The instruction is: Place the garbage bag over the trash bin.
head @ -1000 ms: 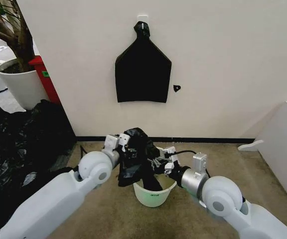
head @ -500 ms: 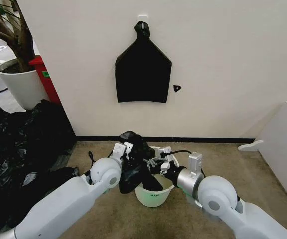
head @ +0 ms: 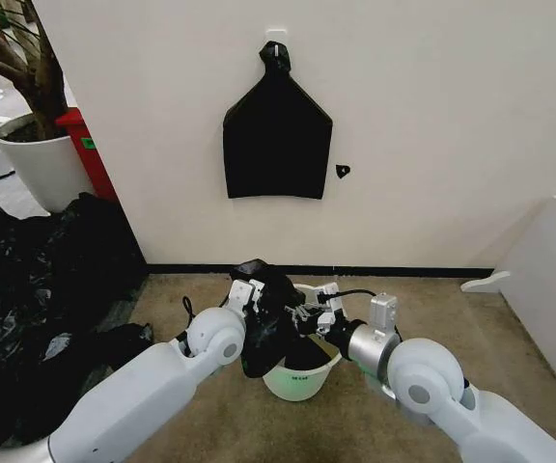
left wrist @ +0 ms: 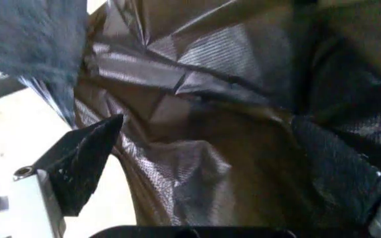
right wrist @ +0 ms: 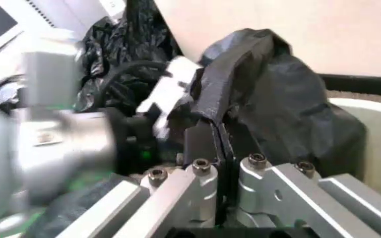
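Observation:
The trash bin [head: 302, 382], a round white bucket, stands on the carpet near the wall. The garbage bag [head: 272, 326] hangs bunched over its left rim and partly into it. My left gripper [head: 247, 292] is at the bag's upper left. In the left wrist view its fingers [left wrist: 78, 163] stand wide apart, with wrinkled bag film [left wrist: 230, 74] stretched across them. My right gripper [head: 307, 313] is over the bin's middle. Its fingertips [right wrist: 207, 141] are pressed together on a fold of the bag [right wrist: 277, 84], beside the bin's rim [right wrist: 369, 129].
A flat black bundle [head: 276, 135] hangs on the wall above the bin. A big heap of black plastic sheeting [head: 37, 289] lies on the left, with a white plant pot [head: 37, 164] behind it. A white panel [head: 548, 280] stands on the right.
My left arm has moved right and toward the bin, carrying the bag's top lower and closer to the rim. My right gripper has hardly moved.

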Motion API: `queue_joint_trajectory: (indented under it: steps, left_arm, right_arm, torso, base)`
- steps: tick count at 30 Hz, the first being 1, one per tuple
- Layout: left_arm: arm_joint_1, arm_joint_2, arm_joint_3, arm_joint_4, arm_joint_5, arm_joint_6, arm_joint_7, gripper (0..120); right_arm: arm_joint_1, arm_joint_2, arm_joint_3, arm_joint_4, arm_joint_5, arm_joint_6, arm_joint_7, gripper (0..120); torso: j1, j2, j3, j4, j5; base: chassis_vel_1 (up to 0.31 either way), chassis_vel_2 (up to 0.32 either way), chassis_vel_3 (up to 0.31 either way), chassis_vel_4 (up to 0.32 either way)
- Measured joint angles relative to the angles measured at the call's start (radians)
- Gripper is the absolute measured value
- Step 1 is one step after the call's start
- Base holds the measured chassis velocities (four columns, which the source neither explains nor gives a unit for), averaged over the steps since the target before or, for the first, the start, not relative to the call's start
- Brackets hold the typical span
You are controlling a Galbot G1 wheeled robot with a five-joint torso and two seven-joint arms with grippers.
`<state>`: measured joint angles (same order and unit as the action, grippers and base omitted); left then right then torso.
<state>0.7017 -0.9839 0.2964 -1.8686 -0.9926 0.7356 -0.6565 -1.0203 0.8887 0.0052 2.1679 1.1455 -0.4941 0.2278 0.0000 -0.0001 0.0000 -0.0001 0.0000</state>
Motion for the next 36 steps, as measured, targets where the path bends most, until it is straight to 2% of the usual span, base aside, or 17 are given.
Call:
queue_joint_trajectory:
  steps: [7, 13, 17, 27, 36]
  left_arm:
    - [0.009, 0.028, 0.0, -0.075, -0.038, 0.0, -0.054, 100]
    - [0.017, 0.027, 0.0, -0.075, -0.04, 0.0, -0.059, 100]
    - [0.034, 0.042, -0.003, -0.109, -0.072, 0.0, -0.075, 100]
    - [0.049, 0.023, -0.008, -0.055, -0.094, 0.0, -0.088, 100]
    - [0.024, -0.046, 0.009, 0.019, -0.123, 0.0, -0.094, 100]
  right_arm:
    - [0.037, 0.014, 0.006, -0.054, 0.037, -0.003, 0.037, 0]
    - [0.034, 0.028, -0.003, -0.05, 0.039, 0.002, 0.069, 0]
    - [0.024, 0.037, -0.006, -0.047, 0.031, 0.016, 0.089, 0]
    - [0.029, 0.043, -0.014, -0.042, 0.03, 0.018, 0.092, 0]
    - [0.031, 0.031, -0.015, -0.04, 0.032, 0.018, 0.09, 0]
  torso:
    - [0.0, 0.0, 0.0, 0.0002, 0.0]
    - [0.0, 0.0, 0.0, 0.0002, -0.0002]
    - [0.0, 0.0, 0.0, -0.0001, 0.0]
    - [0.0, 0.0, 0.0, 0.0001, 0.0]
    - [0.0, 0.0, 0.0, 0.0001, 0.0]
  base:
    - [0.0, 0.0, 0.0, 0.0]
    - [0.0, 0.0, 0.0, 0.0]
    - [0.0, 0.0, 0.0, 0.0]
    - [0.0, 0.0, 0.0, 0.0]
    - [0.0, 0.0, 0.0, 0.0]
